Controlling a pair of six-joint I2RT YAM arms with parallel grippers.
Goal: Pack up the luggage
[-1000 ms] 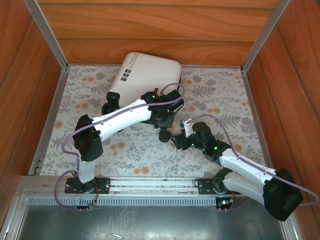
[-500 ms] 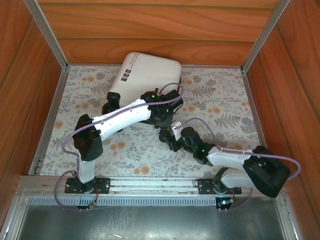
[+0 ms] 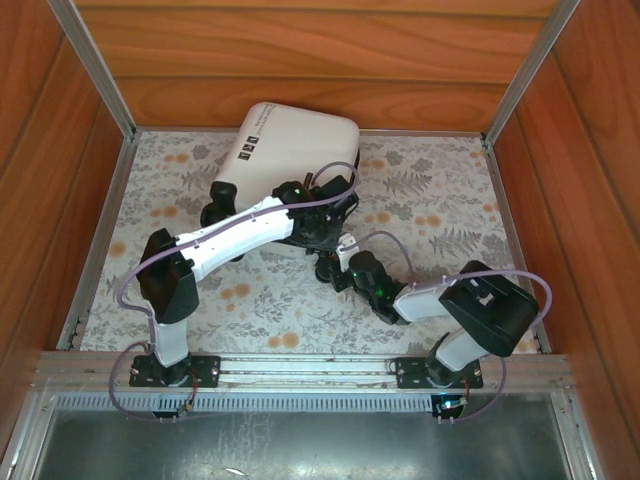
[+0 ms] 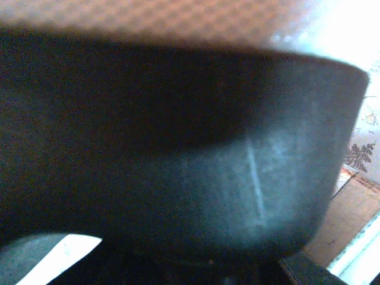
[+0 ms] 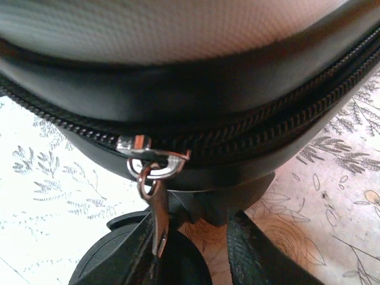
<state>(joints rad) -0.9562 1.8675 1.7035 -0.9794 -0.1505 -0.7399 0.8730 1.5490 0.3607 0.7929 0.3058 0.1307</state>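
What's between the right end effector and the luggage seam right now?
In the right wrist view, a metal zipper pull hangs from the luggage seam down to the end effector, beside one finger.

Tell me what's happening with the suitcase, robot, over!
Left jaws at near edge of luggage, grip unclear. Right jaws apart at zipper pull, unclamped. Lid down, zip partly open. Left arm crowds that edge.

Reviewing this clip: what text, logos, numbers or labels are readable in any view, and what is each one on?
No text reads legibly.
Black logo marks on the white shell of the luggage: too small to read.
Faint line of print along the shell edge beside them: too small to read.
Zipper pull in the right wrist view: no legible marking.
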